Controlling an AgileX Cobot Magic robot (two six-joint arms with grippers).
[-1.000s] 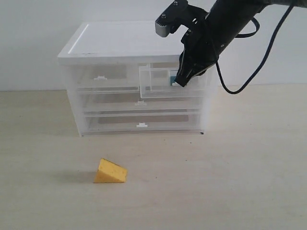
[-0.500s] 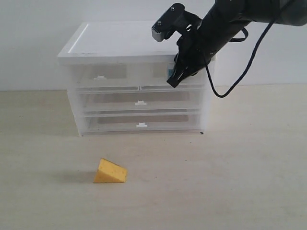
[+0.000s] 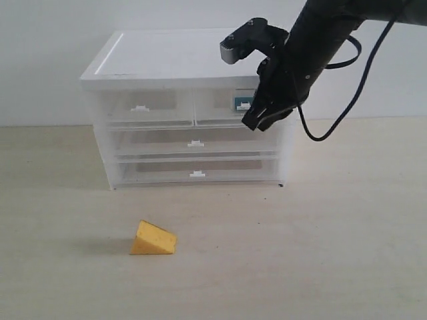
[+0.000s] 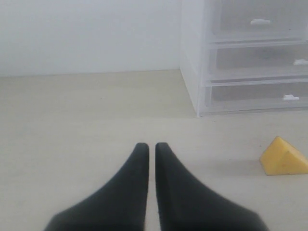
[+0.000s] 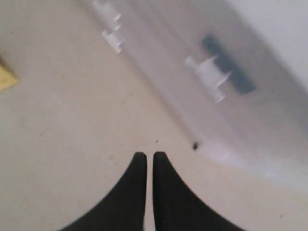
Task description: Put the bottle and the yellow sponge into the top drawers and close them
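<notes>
On the counter a little in front of the drawer unit, left of middle, the yellow sponge (image 3: 153,239) lies alone. Left fingers (image 4: 142,150) pressed together, empty, over bare counter, well apart from the sponge. Right fingers (image 3: 253,122) closed, empty, just in front of the right top drawer (image 3: 217,105). Drawer unit (image 3: 167,57) at the far edge; left top drawer (image 3: 143,107) and right one both shut. Bottle (image 3: 240,101) inside the right top drawer.

Right pincer (image 5: 145,158) tips nearly touching; blurred top drawer tab (image 5: 208,72), bottle (image 5: 228,65) behind; yellow sponge (image 5: 6,79) corner.
</notes>
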